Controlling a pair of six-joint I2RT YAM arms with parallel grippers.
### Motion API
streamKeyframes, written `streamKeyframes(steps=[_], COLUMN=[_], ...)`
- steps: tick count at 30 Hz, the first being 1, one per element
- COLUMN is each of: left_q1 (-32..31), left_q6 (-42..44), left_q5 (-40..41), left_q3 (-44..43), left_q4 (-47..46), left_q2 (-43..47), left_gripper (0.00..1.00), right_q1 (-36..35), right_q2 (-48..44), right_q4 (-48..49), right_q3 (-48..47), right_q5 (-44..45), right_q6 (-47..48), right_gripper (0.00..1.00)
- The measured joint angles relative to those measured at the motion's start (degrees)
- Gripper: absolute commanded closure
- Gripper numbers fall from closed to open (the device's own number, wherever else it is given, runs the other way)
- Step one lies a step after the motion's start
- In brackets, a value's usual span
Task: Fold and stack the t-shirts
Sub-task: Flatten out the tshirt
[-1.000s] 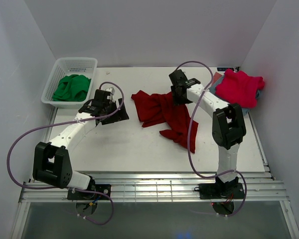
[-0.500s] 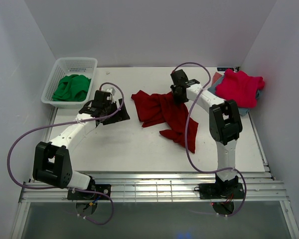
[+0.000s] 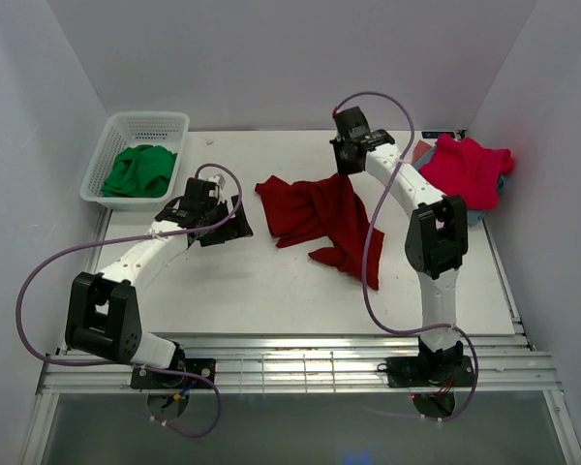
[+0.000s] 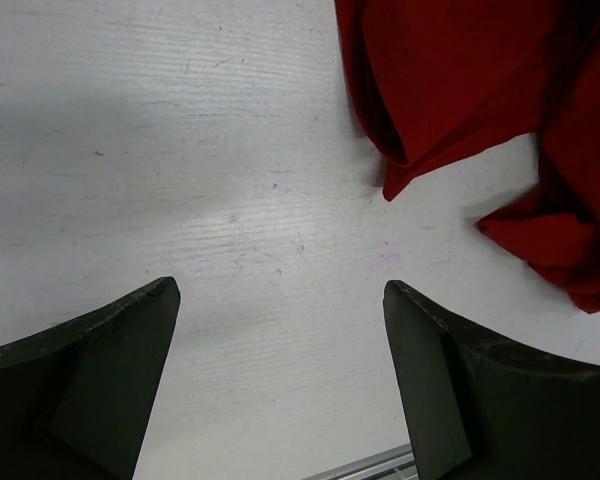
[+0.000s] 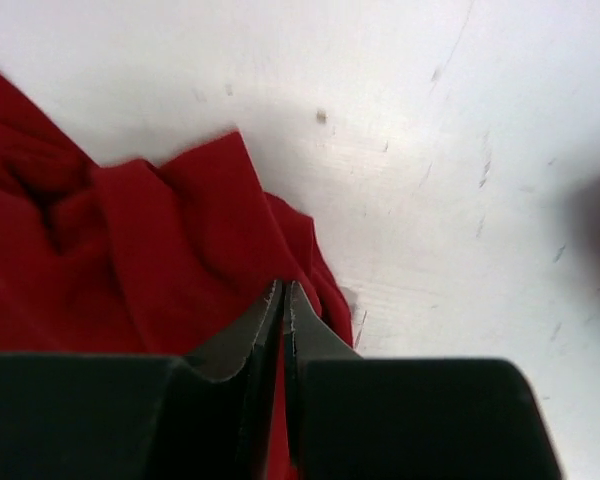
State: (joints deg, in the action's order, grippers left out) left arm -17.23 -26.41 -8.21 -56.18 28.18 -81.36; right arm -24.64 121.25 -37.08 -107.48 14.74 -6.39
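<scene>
Folding is barely started: your right end effector [image 5: 283,296] pinches the crumpled dark red cloth t-shirt [image 3: 320,215] at its far edge, left end effector [image 4: 280,305] gaping empty beside it.

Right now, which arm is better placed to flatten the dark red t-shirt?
Right. The right gripper is shut on the dark red t-shirt at its far edge; the left gripper hangs open over the table.

**No writing to read**

No word, label, brand, number or sign can be read in any of the three views. The dark red t-shirt [image 3: 320,218], the pink-red t-shirt [image 3: 470,170], the white basket [image 3: 147,118] and the table [image 3: 232,281] all show plain surfaces without print.
</scene>
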Motion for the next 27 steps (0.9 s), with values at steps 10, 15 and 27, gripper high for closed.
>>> streamKeyframes(steps=[10, 15, 27], left_q1=[0.00, 0.00, 0.00], left_q6=[-0.02, 0.00, -0.17], left_q5=[-0.96, -1.75, -2.75], left_q3=[0.00, 0.00, -0.63], left_q4=[-1.07, -1.66, -1.73], left_q2=[-1.64, -2.73, -5.53], left_gripper=[0.07, 0.07, 0.07], right_q1=[0.15, 0.15, -1.22], right_q2=[-12.02, -25.35, -46.88], right_q4=[-2.12, -1.38, -7.04], right_q3=[-20.90, -17.07, 20.83], right_q5=[-1.68, -0.96, -3.43], right_q6=[1.70, 3.02, -2.19], right_gripper=[0.92, 0.92, 0.92])
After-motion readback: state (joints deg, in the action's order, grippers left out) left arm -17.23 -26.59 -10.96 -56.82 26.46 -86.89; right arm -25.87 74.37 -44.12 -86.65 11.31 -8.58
